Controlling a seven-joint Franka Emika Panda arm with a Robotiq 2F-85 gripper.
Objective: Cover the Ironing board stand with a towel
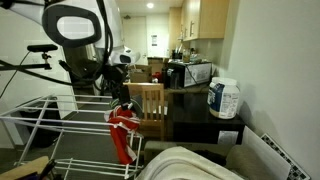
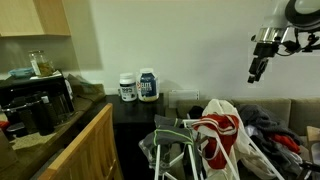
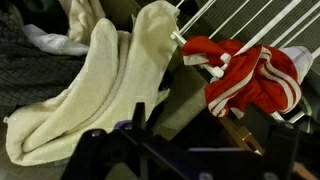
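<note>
The towel [image 3: 85,95] lies crumpled. In the wrist view its long axis runs from the stand's [image 3: 235,25] corner rod, where one end drapes, down to the lower left, beside a red garment [image 3: 250,78]. The gripper [image 2: 257,70] hangs high above, pointing down, jaws apart and empty. The label on a tub [image 2: 148,86] is too small to read.

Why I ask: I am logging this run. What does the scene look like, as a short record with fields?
gripper: up in the air above the stand, jaws open, holding nothing
towel: cream, crumpled beside the red garment, one end up against the stand's edge, not spread out
Ironing board stand: white wire frame, unfolded, rods not covered by the towel
red garment: hangs over the stand's rods
task state: covering not yet done
</note>
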